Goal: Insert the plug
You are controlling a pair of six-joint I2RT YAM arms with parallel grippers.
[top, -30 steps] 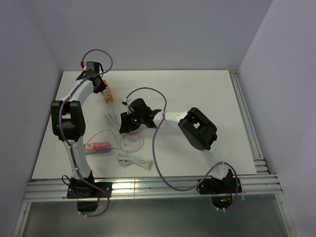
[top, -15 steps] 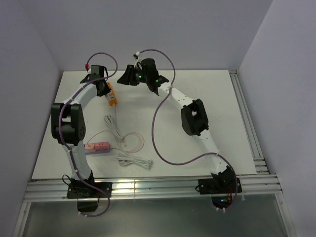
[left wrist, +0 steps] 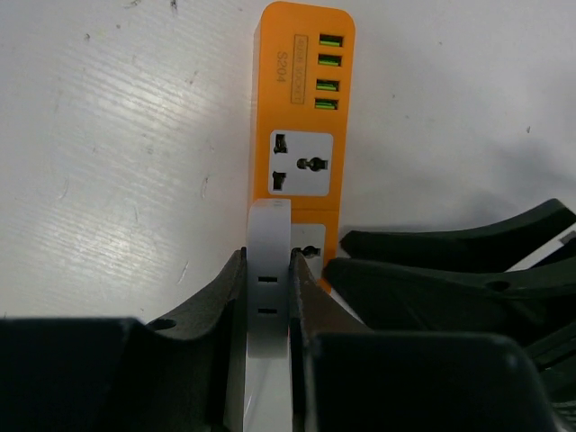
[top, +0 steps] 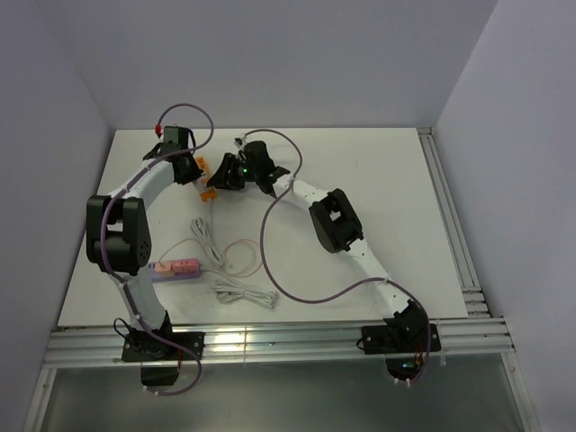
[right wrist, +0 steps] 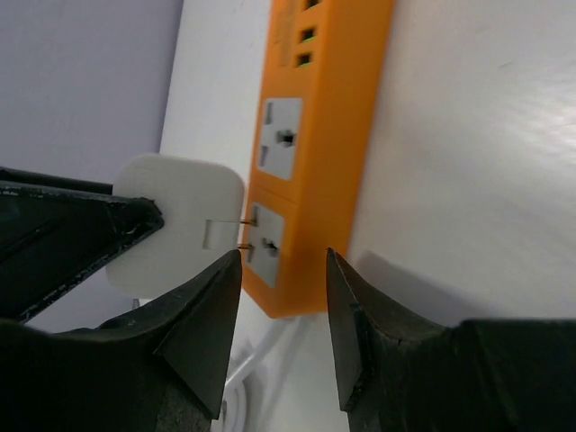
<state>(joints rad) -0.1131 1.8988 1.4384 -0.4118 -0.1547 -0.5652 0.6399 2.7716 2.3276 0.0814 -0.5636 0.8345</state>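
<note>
From above, the left gripper and the right gripper meet tip to tip at the far left of the table. The orange power strip lies partly beneath them, and the plug cannot be made out between the fingers at this size. Well back from both grippers, toward the arm bases, lie a lilac power strip, a looped thin pink cord and a coiled white cord. In the left wrist view, the left gripper's fingers are clamped on the flat faces of the plug, which looks pale here and stands edge-on, sticking out past the fingertips. The orange strip runs straight ahead of those tips, its nearest socket partly hidden behind the plug. The right gripper's dark fingers lie just to the right of the left ones, beside the strip's near end. In the right wrist view, the right gripper's fingers stand apart with nothing held, and the strip's near end shows in the gap beyond them. Just above the left-hand fingertip, the plug is pinched by a dark finger of the left gripper. Its two thin prongs reach the face of the strip's nearest socket, but whether they have entered cannot be told.
</note>
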